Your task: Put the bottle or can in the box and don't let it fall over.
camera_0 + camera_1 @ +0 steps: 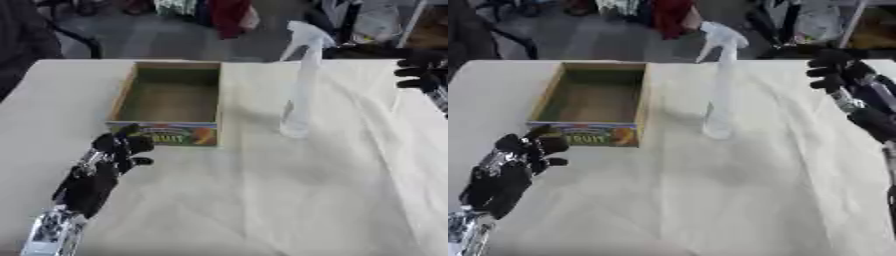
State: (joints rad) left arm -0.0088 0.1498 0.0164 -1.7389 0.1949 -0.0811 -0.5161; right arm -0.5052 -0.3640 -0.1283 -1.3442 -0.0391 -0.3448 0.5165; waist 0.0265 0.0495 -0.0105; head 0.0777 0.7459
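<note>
Left eye view shows a table draped in a wrinkled white cloth that fills most of the scene. On it, left of centre, sits an open cardboard box with plain brown walls and a colourful printed front panel; nothing shows inside it. Just right of the box, apart from it, a tall clear spray bottle stands upright on the cloth, its white trigger head at the top with the nozzle pointing left. The bottle is outside the box and no hand touches it. The left arm comes in from the lower left, silver at the forearm and black above, and the left hand hangs just before the box's front left corner with its fingers curled inward, holding nothing; whether it touches the box cannot be told. The right hand, seen best in the right eye view, is at the far right edge of the table, well apart from the bottle, its black fingers bent and pointing left, with nothing between them.
</note>
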